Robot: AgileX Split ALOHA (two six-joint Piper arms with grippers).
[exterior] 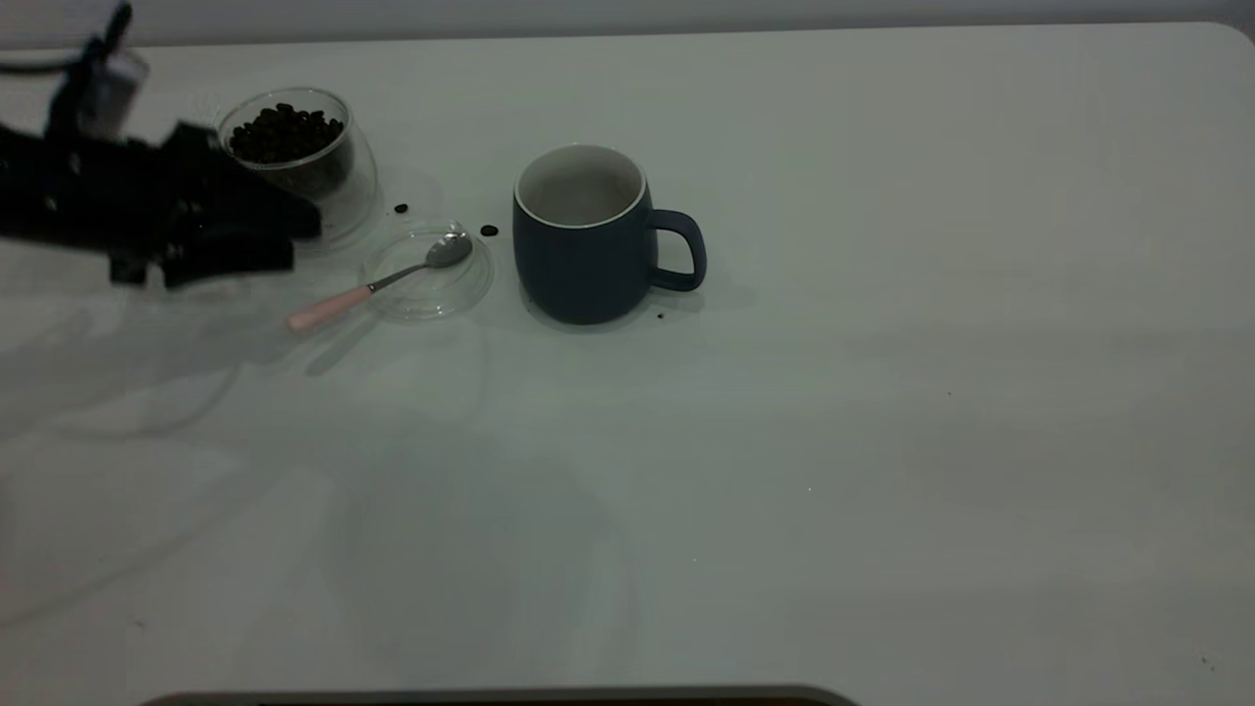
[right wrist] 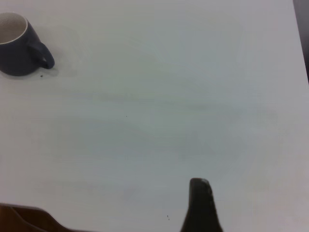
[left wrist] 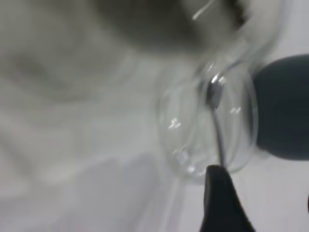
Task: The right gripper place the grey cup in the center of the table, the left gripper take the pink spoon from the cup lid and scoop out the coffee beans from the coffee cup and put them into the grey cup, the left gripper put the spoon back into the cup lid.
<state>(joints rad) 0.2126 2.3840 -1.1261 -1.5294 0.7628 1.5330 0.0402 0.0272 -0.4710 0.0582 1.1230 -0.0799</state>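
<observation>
Just right of your left hand (exterior: 284,240) the spoon (exterior: 377,284) lies, pink handle nearest; hand empty, opening unclear.

Robot test setup, prob. lab: plain white bench (exterior: 882,441) against bare pale wall (exterior: 627,15), black robot arm (exterior: 118,201) over it.

We see the left gripper (exterior: 294,238) cut off at frame left, right gripper (right wrist: 199,205) mostly below frame, wrist-view cup lid (left wrist: 207,125) blurred.
</observation>
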